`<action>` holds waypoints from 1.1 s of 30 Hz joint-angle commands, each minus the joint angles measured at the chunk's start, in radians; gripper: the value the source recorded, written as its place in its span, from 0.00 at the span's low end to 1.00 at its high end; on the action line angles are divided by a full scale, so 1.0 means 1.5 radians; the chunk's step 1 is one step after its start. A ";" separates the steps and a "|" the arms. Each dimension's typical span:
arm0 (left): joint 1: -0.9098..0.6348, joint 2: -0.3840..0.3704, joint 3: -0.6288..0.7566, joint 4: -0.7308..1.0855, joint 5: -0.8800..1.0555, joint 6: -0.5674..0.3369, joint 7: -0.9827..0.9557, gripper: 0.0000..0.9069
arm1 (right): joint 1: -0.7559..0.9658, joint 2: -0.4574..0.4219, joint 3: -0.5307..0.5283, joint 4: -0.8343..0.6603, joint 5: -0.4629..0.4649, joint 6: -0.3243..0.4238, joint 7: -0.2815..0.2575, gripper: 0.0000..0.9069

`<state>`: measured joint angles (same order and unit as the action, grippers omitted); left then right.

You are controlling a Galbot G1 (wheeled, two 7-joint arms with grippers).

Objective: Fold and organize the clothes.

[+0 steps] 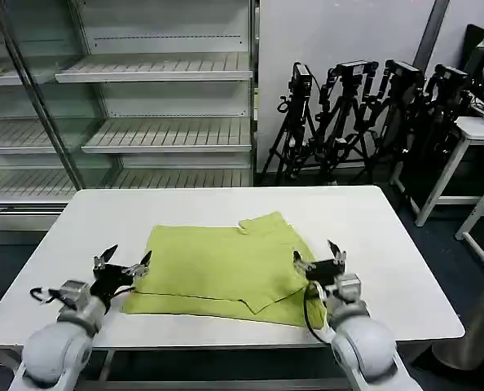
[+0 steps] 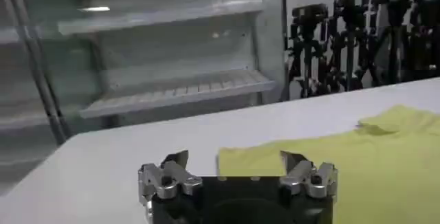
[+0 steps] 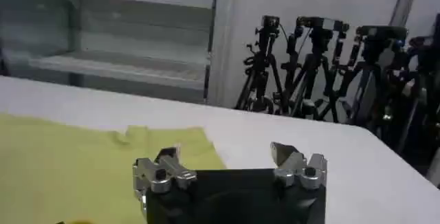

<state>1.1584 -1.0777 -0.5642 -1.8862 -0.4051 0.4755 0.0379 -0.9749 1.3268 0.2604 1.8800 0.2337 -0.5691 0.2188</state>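
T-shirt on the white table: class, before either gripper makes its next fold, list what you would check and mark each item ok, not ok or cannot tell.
1. Left gripper open and empty, at the T-shirt's left edge: ok.
2. Right gripper open and empty, at the shirt's right edge: ok.
3. Shirt lies fully on the table, no part hanging over an edge: ok.
4. Shirt lies flat enough to fold: ok, though the under layer shows past the top layer along the front edge and a bump sits at the far edge.
5. Printed side up or down: cannot tell, no lettering shows.
6. Fingers already touching the fabric: cannot tell.
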 commanded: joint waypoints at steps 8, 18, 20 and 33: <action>-0.245 -0.001 0.125 0.251 -0.047 0.038 -0.007 1.00 | 0.246 0.106 -0.044 -0.320 0.036 -0.006 0.028 1.00; -0.276 -0.003 0.131 0.316 -0.034 0.031 0.002 1.00 | 0.306 0.143 -0.048 -0.439 0.037 0.010 0.043 1.00; -0.280 -0.007 0.127 0.322 -0.037 0.025 0.002 1.00 | 0.313 0.147 -0.043 -0.452 0.037 0.012 0.043 1.00; -0.283 -0.021 0.122 0.349 -0.025 0.024 0.041 0.02 | 0.318 0.168 -0.043 -0.488 0.040 0.015 0.061 0.24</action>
<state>0.7615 -1.1071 -0.3883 -1.4038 -0.4497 0.5155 0.0766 -0.5246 1.5611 0.1990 1.2056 0.2941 -0.5484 0.3033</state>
